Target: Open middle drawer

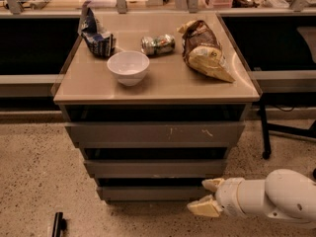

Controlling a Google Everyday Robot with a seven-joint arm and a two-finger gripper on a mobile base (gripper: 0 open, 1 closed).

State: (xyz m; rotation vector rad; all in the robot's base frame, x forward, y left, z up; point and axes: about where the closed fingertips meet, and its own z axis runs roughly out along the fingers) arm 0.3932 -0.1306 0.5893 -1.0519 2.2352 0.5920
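The middle drawer (155, 168) is a plain grey flat front in the tan-topped cabinet, closed, below the scratched top drawer front (155, 133) and above the bottom front (148, 193). My gripper (207, 197) is at the lower right, in front of the right end of the bottom front and below the middle drawer's right end. Its two cream fingers (203, 208) point left and stand apart with nothing between them. It touches no drawer.
On the cabinet top (163, 90) stand a white bowl (128, 67), a blue chip bag (97, 33), a can lying on its side (158, 44) and a brown chip bag (203, 51). A black chair leg (265, 132) is at the right. A dark object (58, 224) lies on the speckled floor.
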